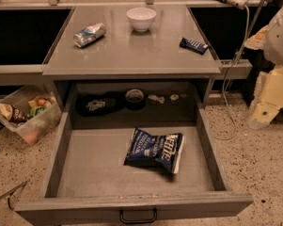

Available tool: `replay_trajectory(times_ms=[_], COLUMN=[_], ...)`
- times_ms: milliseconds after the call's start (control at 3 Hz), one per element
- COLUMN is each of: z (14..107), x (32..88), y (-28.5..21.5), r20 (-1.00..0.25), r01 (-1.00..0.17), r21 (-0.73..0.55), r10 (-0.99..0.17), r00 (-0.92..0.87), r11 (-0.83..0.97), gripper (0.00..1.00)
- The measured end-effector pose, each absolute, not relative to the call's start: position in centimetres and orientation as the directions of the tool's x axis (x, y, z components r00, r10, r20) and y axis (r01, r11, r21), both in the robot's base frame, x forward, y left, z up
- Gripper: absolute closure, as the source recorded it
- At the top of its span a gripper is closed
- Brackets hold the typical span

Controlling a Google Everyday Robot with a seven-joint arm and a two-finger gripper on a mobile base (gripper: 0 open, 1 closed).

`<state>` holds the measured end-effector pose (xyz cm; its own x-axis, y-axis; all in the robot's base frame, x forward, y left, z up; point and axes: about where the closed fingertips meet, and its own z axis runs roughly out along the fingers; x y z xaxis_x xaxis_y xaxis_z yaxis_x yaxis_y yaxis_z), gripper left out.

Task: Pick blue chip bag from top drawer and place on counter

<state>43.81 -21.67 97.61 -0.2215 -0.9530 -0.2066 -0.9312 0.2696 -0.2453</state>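
The blue chip bag (155, 150), crinkled navy foil with white lettering, lies flat in the pulled-out top drawer (131, 205), right of its middle. The drawer's black pull handle (138, 216) is at the bottom edge. The grey counter (131, 51) is above the drawer. My gripper (265, 105) hangs at the right edge of the view, beside the counter's right end, well away from the bag and above the floor. Nothing shows in it.
On the counter stand a crushed silver-blue can (90, 34) at the left, a white bowl (141, 18) at the back and a flat dark blue bar wrapper (193, 44) at the right. A clear bin of snacks (26, 114) sits on the floor at the left. A cable (235, 79) hangs at the right.
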Motion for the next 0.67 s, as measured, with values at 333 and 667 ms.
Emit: replay_trajectory(times_ms=[333,667], z=[97.6,94.8], x=[43.9,43.4], y=[-21.5,-19.8], r20=[-0.21,-0.262], r01=[-0.928,-0.929], r21=[-0.257,-0.246], r10=[-0.953,-0.942], r00=[-0.22,-0.21], r11=[0.271,0.276], gripper=[0.0,0.0])
